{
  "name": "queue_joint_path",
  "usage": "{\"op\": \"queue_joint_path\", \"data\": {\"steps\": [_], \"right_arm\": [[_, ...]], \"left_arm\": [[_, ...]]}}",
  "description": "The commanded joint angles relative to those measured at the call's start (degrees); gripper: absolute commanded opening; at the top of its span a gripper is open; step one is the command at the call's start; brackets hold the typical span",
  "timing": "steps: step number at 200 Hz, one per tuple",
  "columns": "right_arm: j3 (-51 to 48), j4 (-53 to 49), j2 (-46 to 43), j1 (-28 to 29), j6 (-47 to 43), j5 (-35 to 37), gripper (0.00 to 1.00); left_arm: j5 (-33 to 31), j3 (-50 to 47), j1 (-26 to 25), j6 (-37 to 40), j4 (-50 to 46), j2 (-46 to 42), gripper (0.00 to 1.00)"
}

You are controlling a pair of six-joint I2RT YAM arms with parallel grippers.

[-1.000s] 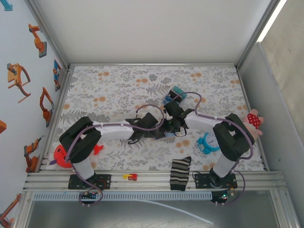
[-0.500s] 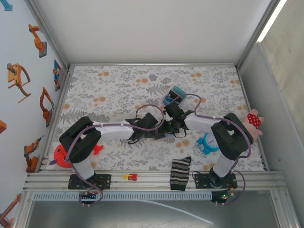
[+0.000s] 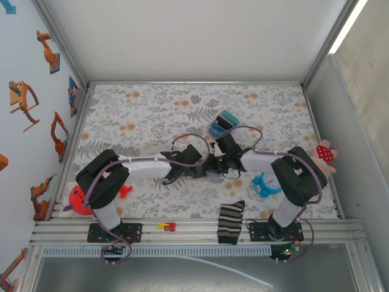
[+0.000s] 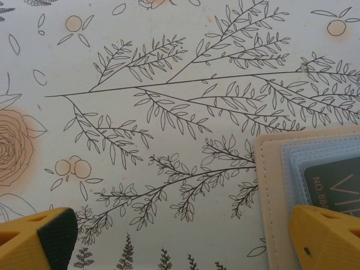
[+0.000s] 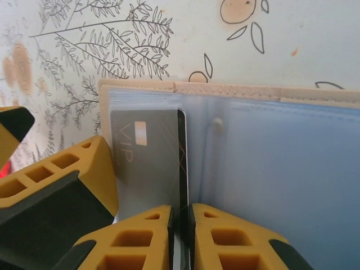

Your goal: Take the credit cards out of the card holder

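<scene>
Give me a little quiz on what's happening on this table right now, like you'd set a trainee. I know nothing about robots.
1. True or false: the card holder lies open on the table, blue inside facing up.
2. Which pincer stands wide open? A: the left pincer. B: the right pincer.
3. Fill in: the word printed on the dark card in the holder's pocket is ___.

Key
1. True.
2. A. The right pincer's fingers are nearly together, pinching the dark card's edge.
3. VIP.
</scene>
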Motion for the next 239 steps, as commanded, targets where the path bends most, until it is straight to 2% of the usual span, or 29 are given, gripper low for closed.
{"op": "queue_joint_path", "data": {"steps": [1,88,171,239], "right_arm": [[-2.15,8.84,-1.32,-0.83,3.91,-4.92,0.14],[-6.47,19.48,-1.29,-3.03,8.52,-9.16,0.12],[-8.21,20.59,-1.94,-3.92,8.77,-9.52,0.00],[-9.83,20.77,-3.45,-5.74,8.48,-8.32,0.00]], "left_arm": [[-1.08,0.55,-0.04,-0.53,-4.16,1.22,0.97],[-1.56,0.98,-0.11,-0.70,-4.92,1.58,0.97],[-1.66,1.07,-0.11,-1.13,-5.36,1.79,0.97],[-2.25,0.89,-0.09,-1.25,-6.13,1.46,0.97]]}}
